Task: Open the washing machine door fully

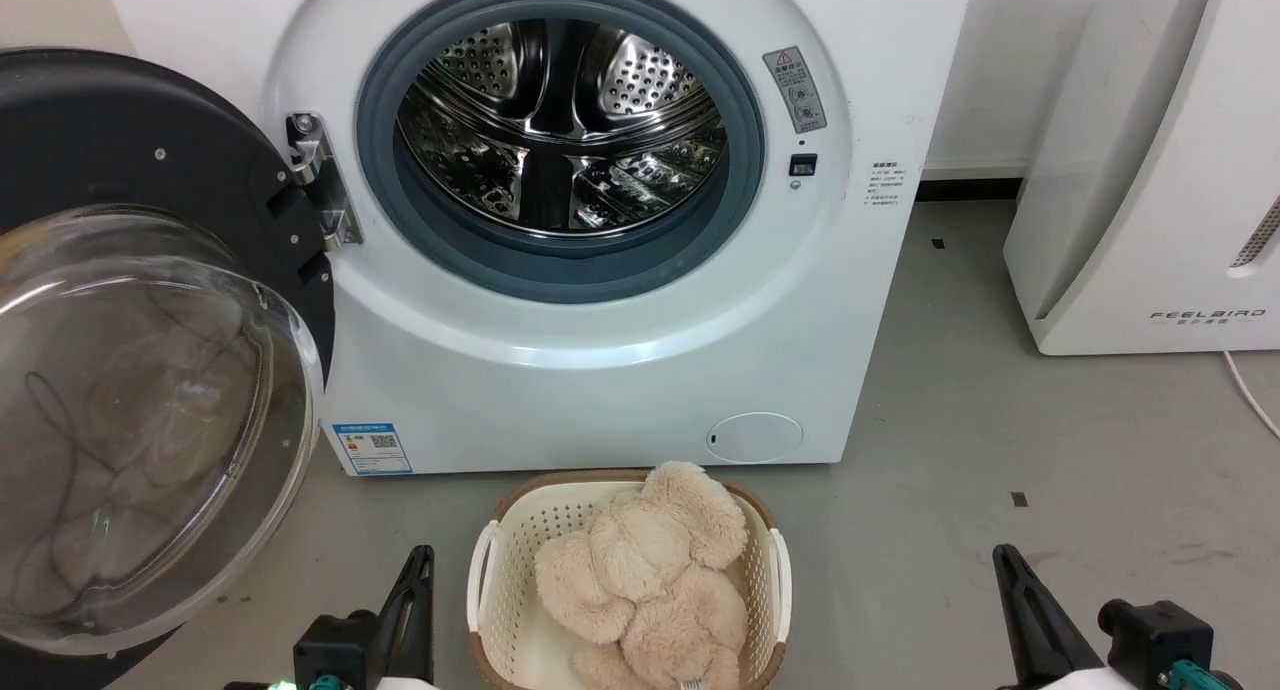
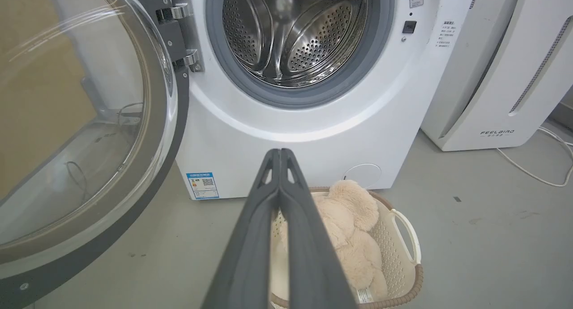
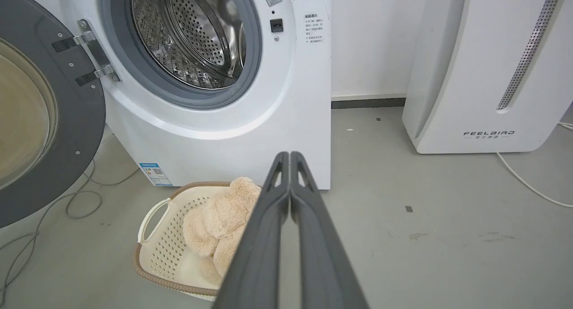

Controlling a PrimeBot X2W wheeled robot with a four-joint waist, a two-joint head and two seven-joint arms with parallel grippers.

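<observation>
Left of washing machine (image 1: 600,370), door (image 1: 100,120) swung wide, left tool (image 2: 280,156) and right tool (image 3: 290,158) pressed together, cables (image 3: 83,217) in right wrist view.

Grey floor (image 1: 1000,450) before me, lightly scuffed, with a white cable (image 3: 523,179) trailing beside the white FEELBIRD appliance (image 1: 1150,170) — white wall (image 3: 367,40) behind.

1 ea: washer (image 1: 600,370), door (image 1: 90,120), basket (image 1: 497,555), plush (image 1: 640,580), FEELBIRD unit (image 1: 1130,170).

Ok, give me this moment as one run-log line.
washing machine door: wide open | drum: looks empty | left hand: shut, free | right hand: shut, free | basket: plush toy inside
</observation>
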